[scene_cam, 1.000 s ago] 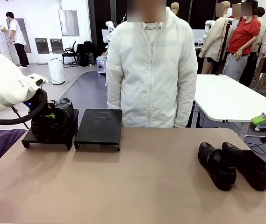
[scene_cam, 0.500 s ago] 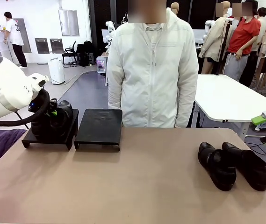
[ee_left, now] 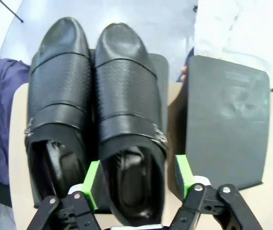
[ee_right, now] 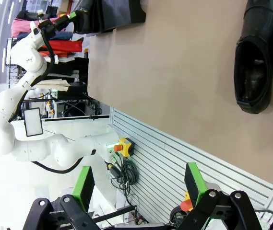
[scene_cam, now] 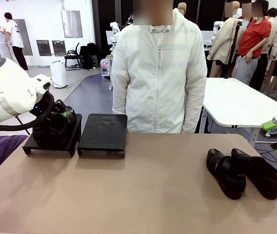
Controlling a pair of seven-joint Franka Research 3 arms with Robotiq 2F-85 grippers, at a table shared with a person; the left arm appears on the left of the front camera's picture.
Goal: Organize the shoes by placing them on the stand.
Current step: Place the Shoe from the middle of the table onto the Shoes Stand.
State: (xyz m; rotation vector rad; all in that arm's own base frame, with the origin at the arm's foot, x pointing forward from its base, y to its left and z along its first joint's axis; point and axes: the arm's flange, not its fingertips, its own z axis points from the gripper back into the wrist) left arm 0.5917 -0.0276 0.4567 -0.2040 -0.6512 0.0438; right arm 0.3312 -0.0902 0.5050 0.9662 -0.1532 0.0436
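Shoes (ee_left: 59, 96) sit on the left tray (scene_cam: 48, 146). Your left claw (ee_left: 137, 176) is open around one heel (ee_left: 129, 191); lift crooked and a finger (ee_left: 92, 179) could drag it off.

A large, evenly lit hall is seen beyond the far edge of the beige worktop (scene_cam: 153, 195). A smooth grey floor (scene_cam: 87, 97) is laid throughout. At the back left, a white wall (scene_cam: 41, 19) is hung with two dark grey panels (scene_cam: 44, 48), and a black office chair (scene_cam: 72, 54) is parked near it. A dark partition (scene_cam: 106, 14) is set beside that wall. A white table (scene_cam: 235, 100) is placed to the right. In the right wrist view, a white slatted panel (ee_right: 184, 158) is seen along one worktop edge.
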